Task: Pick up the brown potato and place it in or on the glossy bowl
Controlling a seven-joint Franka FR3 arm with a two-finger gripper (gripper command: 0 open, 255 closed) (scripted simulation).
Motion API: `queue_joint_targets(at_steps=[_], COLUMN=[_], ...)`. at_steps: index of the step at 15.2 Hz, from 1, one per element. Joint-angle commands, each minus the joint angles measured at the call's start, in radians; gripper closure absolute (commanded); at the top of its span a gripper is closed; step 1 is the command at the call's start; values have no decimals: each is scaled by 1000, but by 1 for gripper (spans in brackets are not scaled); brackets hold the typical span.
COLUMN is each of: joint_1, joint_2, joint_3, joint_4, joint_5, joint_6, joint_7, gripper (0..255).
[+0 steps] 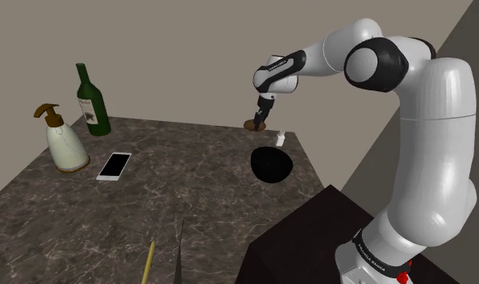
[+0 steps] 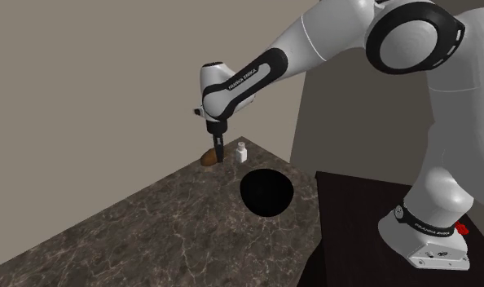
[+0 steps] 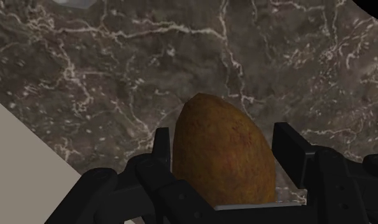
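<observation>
The brown potato [image 1: 250, 125] [image 2: 208, 158] lies at the far edge of the dark marble table [image 1: 173, 202], by the wall. My black gripper [image 1: 260, 121] [image 2: 218, 153] points down at it. In the wrist view the potato [image 3: 223, 165] stands between the two fingers of the gripper [image 3: 224, 143], which are open around it; it still rests on the marble. The glossy bowl [image 1: 272, 164] [image 2: 266, 192] is black and sits on the table a short way nearer the stand than the potato.
A small white bottle [image 1: 280, 138] [image 2: 241, 152] stands between potato and bowl. At the shoulder view's left are a green bottle [image 1: 91, 101], a cream soap dispenser [image 1: 64, 141] and a white phone [image 1: 114, 165]. A yellow pencil [image 1: 148, 262] lies at the front.
</observation>
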Motion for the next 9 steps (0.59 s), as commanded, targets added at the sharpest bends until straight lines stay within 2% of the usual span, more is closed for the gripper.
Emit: queue_joint_targets(at_steps=[1,9], joint_1=[1,5], joint_2=[-13,-69], joint_3=[-2,-9], joint_4=[9,36], joint_5=[-4,-17], joint_6=[-22,-104], joint_7=[3,15], gripper=[255,255])
